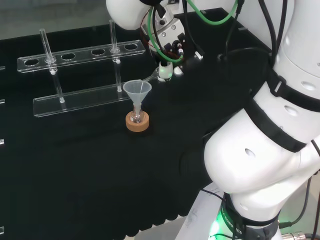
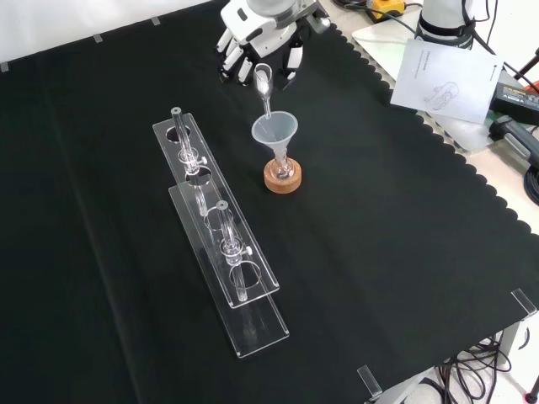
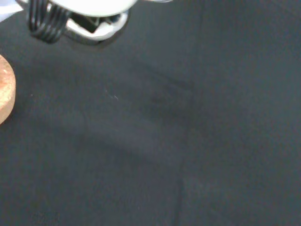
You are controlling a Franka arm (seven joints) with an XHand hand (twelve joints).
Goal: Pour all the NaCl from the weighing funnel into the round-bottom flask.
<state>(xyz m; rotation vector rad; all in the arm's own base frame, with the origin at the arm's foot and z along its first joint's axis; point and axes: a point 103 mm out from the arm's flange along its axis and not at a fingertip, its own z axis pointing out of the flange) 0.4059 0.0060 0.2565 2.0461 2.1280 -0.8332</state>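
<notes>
Fingers [image 2: 238, 55] of the hand [image 2: 257, 38] curl round the clear weighing funnel [image 2: 263, 84], its spout tipped down into a pale plastic cone funnel [image 2: 274, 131] (contents unreadable); beneath, the round-bottom flask [image 2: 282, 169] sits half-hidden in a cork ring [image 2: 282, 179], beside an acrylic tube rack [image 2: 219, 244] on black cloth [image 2: 404, 252]
</notes>
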